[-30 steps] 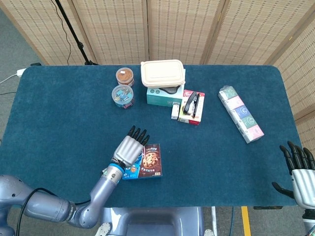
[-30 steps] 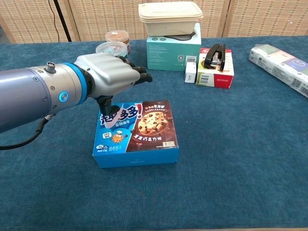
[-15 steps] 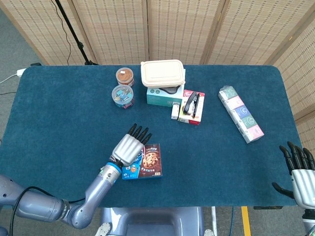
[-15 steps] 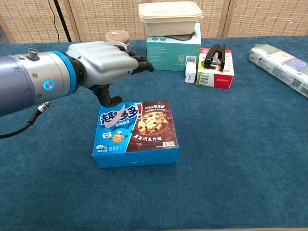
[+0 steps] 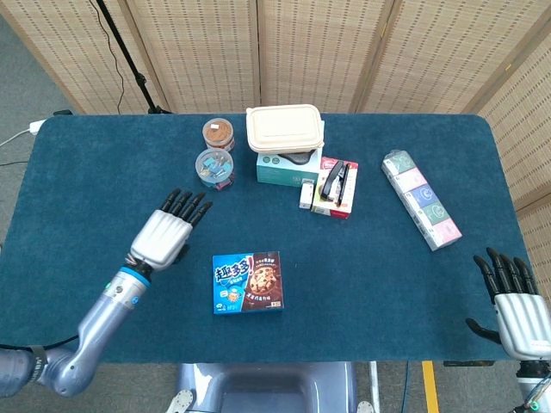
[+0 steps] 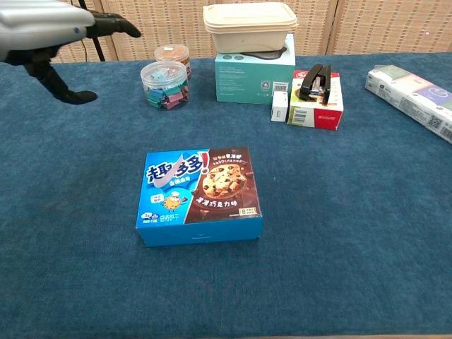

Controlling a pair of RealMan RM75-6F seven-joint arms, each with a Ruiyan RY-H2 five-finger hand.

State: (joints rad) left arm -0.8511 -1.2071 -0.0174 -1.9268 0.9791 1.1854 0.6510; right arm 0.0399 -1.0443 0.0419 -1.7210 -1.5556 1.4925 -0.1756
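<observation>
The cookie box point(image 5: 248, 282) lies flat on the blue bench point(image 5: 103, 181), picture side up, with nothing touching it. A second ago the left hand point(image 5: 166, 231) hovered right over the box's far-left corner; now it has drawn away to the left and lifted, so the box sits well clear of it, off to the hand's right and a little nearer the robot. The box itself has not shifted — same spot, same angle. As a judgement, the hand has let the box be rather than taken it, and the box stands free for whatever comes.

The left hand is empty, fingers straight and spread, pointing away from the robot toward the jars. In the chest view part of its silver body and its dark fingertips and thumb point(image 6: 67, 90) show at the top left corner, above the bench. The right hand point(image 5: 514, 301) hangs off the near right edge of the bench, also empty with fingers spread, far from everything and barely moved.

Just beyond the left hand's fingertips stands a clear jar point(image 5: 214, 168) holding coloured binder clips, and behind that a second jar point(image 5: 219, 133) of something brown — what, I cannot tell. Further to the hand's right a closed beige lunch box point(image 5: 285, 128) rests on a teal carton point(image 5: 284, 169); its contents are hidden. Beside the carton are a small white box point(image 5: 306, 194) and a red-and-white box point(image 5: 331, 203) carrying a black stapler point(image 5: 336, 181). A long wrapped pack point(image 5: 421, 199) lies nearest the right hand, still well apart from it.
</observation>
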